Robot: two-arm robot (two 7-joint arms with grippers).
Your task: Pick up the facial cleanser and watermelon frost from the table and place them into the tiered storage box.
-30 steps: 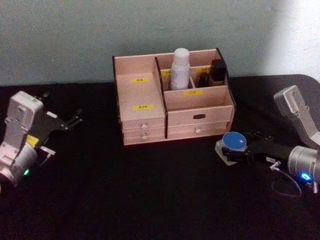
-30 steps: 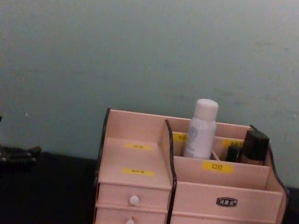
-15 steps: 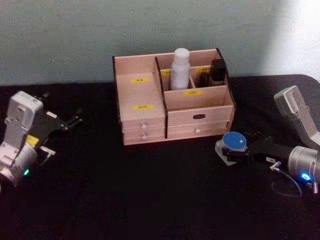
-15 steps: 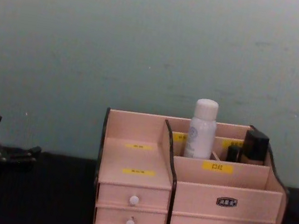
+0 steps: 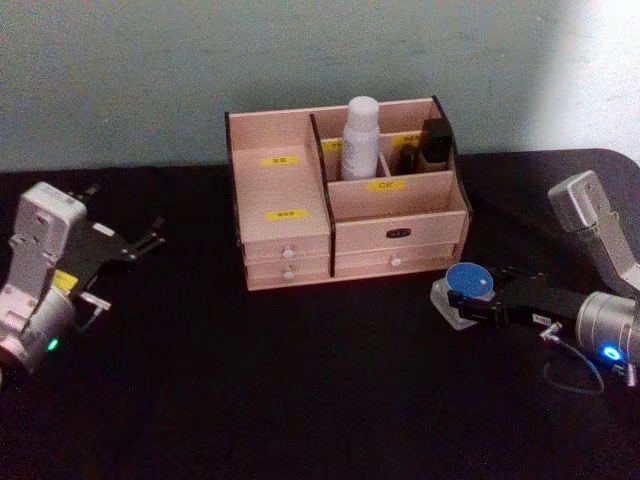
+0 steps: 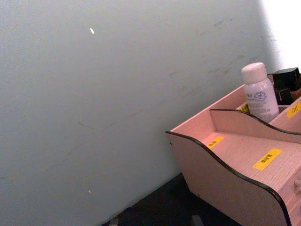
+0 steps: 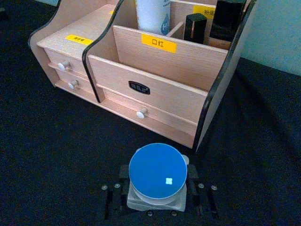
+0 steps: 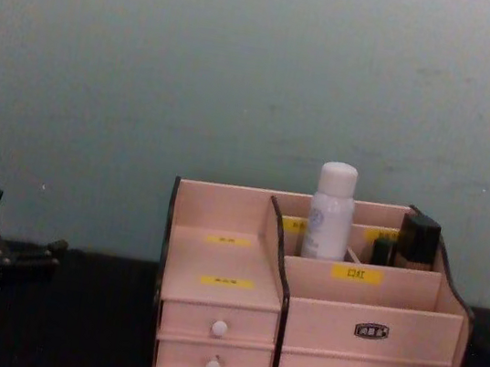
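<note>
The tiered storage box (image 5: 290,190) stands at the middle back of the black table. The facial cleanser (image 5: 360,133), a tall white bottle, stands upright in a rear compartment of the box; it also shows in the chest view (image 8: 330,212) and the left wrist view (image 6: 259,92). The watermelon frost (image 5: 466,284), a squat clear jar with a blue lid (image 7: 158,171), sits in front of the box's right corner. My right gripper (image 5: 470,299) is shut on it, one finger on each side (image 7: 111,197). My left gripper (image 5: 150,236) hovers open at the far left, away from the box.
Small dark bottles (image 5: 432,143) stand in the box's rear right compartment. Two rows of drawers with white knobs (image 7: 140,113) face me. A pale wall rises right behind the box. Bare black tabletop (image 5: 300,380) stretches across the front.
The right gripper and the jar have barely shifted. The left arm stays where it was.
</note>
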